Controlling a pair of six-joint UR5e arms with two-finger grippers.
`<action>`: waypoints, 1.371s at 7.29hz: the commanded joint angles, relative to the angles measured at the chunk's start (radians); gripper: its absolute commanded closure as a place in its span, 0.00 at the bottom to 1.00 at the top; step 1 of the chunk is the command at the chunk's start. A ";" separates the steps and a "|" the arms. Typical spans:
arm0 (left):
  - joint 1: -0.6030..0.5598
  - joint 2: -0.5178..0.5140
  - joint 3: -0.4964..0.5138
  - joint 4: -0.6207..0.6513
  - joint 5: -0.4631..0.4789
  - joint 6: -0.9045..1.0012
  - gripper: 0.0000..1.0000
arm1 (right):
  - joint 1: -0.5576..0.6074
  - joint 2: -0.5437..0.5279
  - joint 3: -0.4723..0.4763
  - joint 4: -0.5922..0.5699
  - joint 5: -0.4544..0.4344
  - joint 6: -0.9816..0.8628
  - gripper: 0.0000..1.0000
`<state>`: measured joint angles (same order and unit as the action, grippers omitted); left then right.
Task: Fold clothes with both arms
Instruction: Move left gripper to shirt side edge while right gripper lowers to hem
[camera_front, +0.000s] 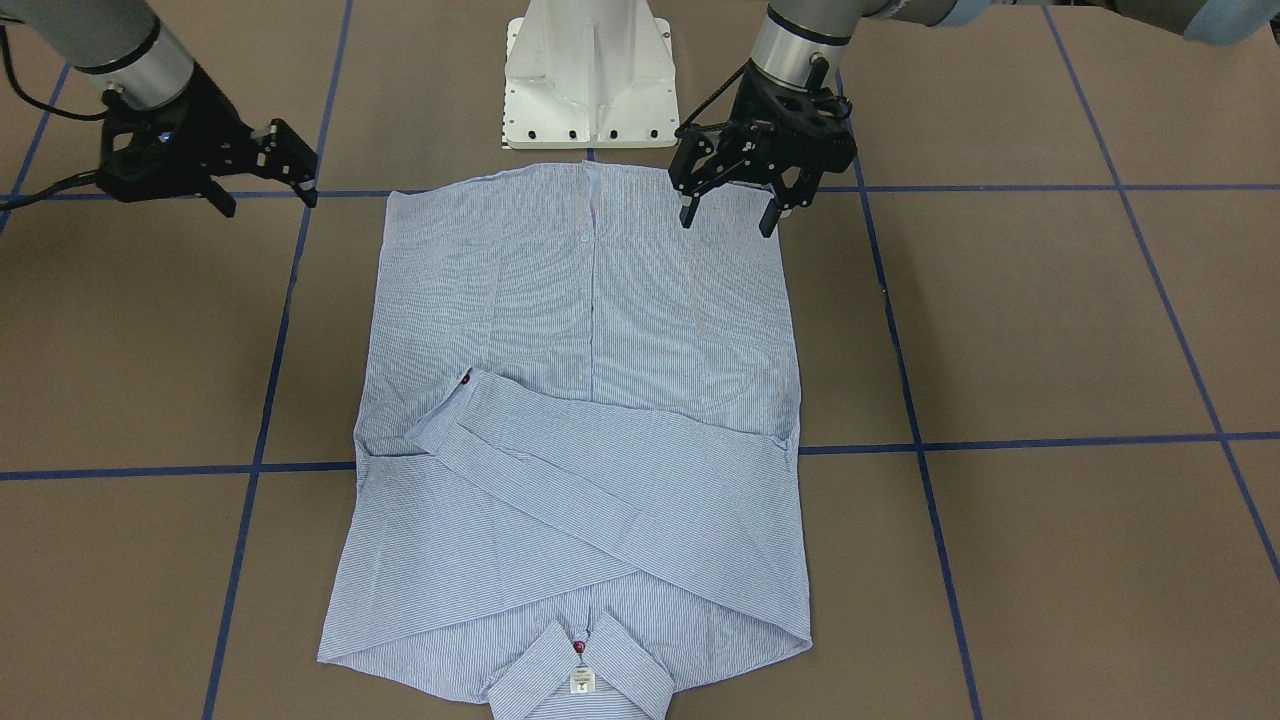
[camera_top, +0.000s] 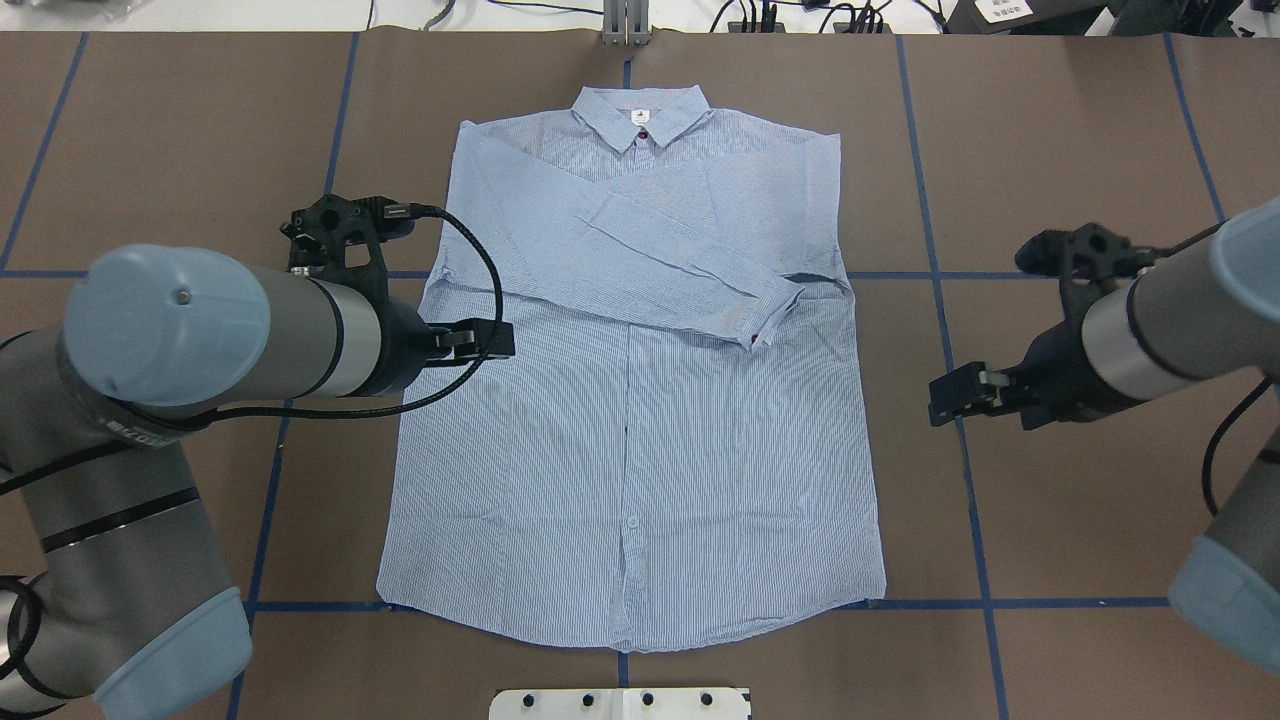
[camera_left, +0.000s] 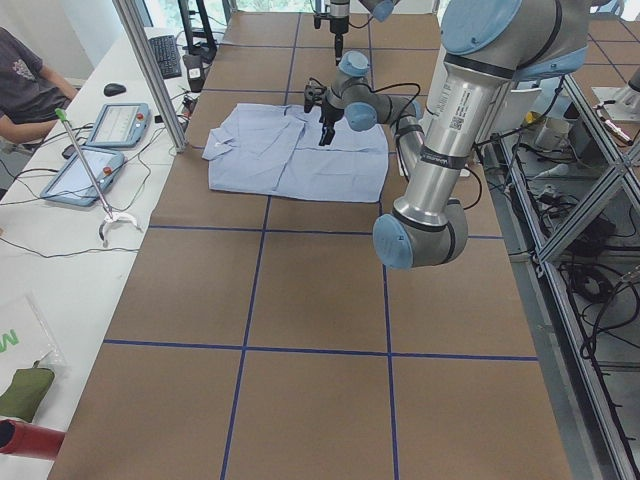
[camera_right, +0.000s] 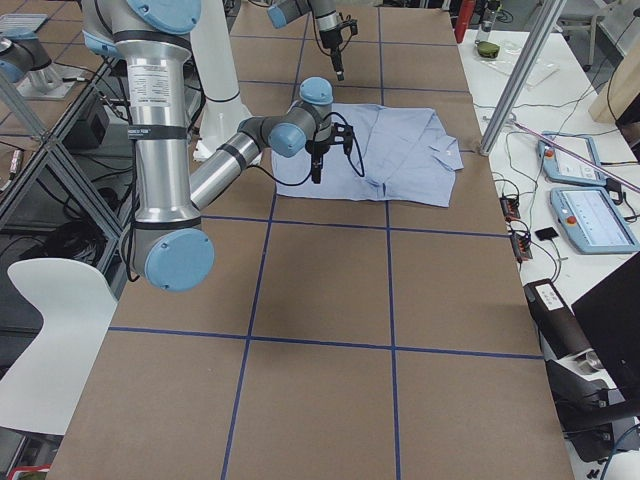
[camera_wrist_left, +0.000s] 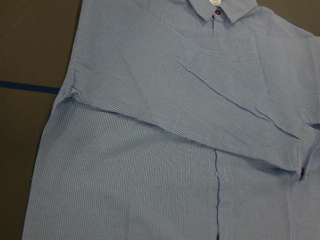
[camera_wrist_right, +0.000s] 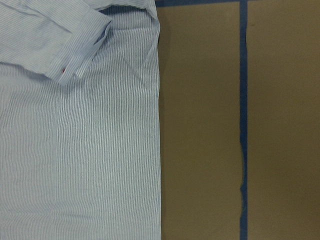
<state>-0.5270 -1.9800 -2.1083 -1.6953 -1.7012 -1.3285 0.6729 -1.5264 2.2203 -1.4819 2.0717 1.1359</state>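
The light blue striped shirt (camera_front: 590, 400) (camera_top: 630, 400) lies flat and buttoned on the brown table, collar (camera_top: 640, 115) away from the robot. Both sleeves are folded across its chest, and a cuff with a red button (camera_wrist_left: 302, 172) rests on top. My left gripper (camera_front: 728, 220) (camera_top: 480, 340) hangs open above the shirt's left side and holds nothing. Off the shirt's right edge (camera_wrist_right: 159, 125), my right gripper (camera_front: 268, 200) (camera_top: 950, 395) hovers open over bare table, also without anything in it.
The white pedestal base (camera_front: 590, 80) stands just behind the shirt's hem. Blue tape lines (camera_top: 940, 275) cross the brown table. A side table with tablets (camera_left: 110, 125) and a seated person (camera_left: 25, 85) lies beyond the collar end, behind a metal post (camera_left: 150, 70).
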 joint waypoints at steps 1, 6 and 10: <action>-0.001 0.030 -0.025 0.000 0.000 0.008 0.00 | -0.209 -0.005 0.013 0.006 -0.174 0.148 0.00; 0.001 0.032 -0.019 0.000 0.000 0.006 0.00 | -0.440 -0.006 -0.068 0.117 -0.374 0.308 0.00; 0.002 0.030 -0.015 0.000 0.000 0.008 0.00 | -0.443 -0.015 -0.137 0.170 -0.364 0.295 0.00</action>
<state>-0.5250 -1.9484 -2.1233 -1.6950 -1.7012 -1.3213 0.2328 -1.5387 2.1059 -1.3313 1.7038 1.4313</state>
